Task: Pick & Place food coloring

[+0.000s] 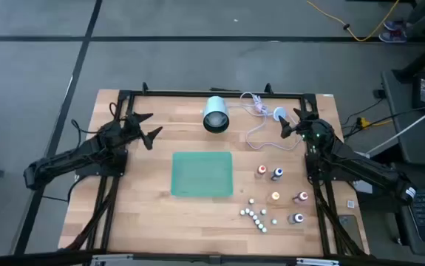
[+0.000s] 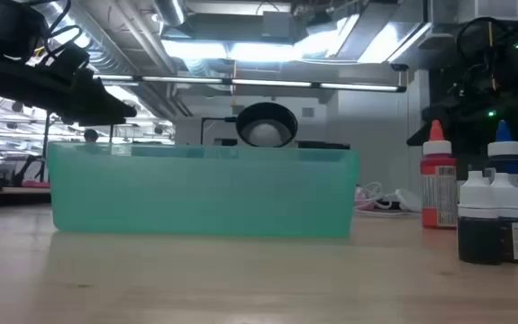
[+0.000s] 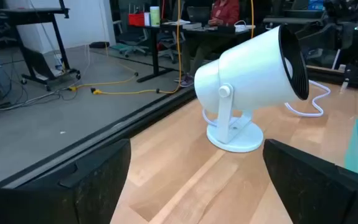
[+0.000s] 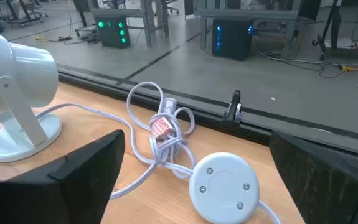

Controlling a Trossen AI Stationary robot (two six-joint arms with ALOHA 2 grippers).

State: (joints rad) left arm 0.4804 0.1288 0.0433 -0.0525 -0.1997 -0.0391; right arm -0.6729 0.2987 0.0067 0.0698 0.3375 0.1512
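Note:
Several tiny food coloring bottles stand upright on the table at the right: a red one (image 1: 262,171), a blue one (image 1: 277,174), an orange one (image 1: 275,196), a dark red one (image 1: 302,197) and a dark grey one (image 1: 298,218). In the low view the red bottle (image 2: 436,180) and the blue bottle (image 2: 506,171) show at the right. A green tray (image 1: 202,174) lies at the table's middle. My left gripper (image 1: 147,127) is open above the far left of the table. My right gripper (image 1: 292,124) is open above the far right. Both hold nothing.
A white lamp (image 1: 216,114) lies at the far middle, with its white cord (image 1: 255,111) and a round switch (image 4: 221,186) at the far right. Small dark bottles with white caps (image 1: 255,216) stand near the front right. A black frame (image 1: 212,94) runs along the table's far edge.

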